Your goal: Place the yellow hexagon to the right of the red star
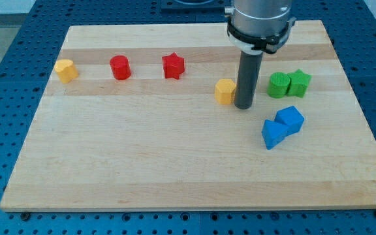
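Near the counter's middle, toward the view's right, my tip rests on the wood, touching or just beside the right face of the yellow hexagon. No fingers exist on this rig (the arm ends in a plain rod), so nothing is clenched or released; contact is by pushing alone.

The yellow hexagon lies to the right of the red star but somewhat lower in the view, with a clear gap between them. The red cylinder and a second yellow block stand farther left along the same upper band as the star. Two green blocks touch each other right of the rod; two blue blocks sit below them, well apart from the hexagon.

Step in hand, as judged: the closing push, with the tip placed on the hexagon's right side. The next move probably calls for sliding the hexagon leftward and toward the view's top until it sits level with the star, stopping short of contact with it.
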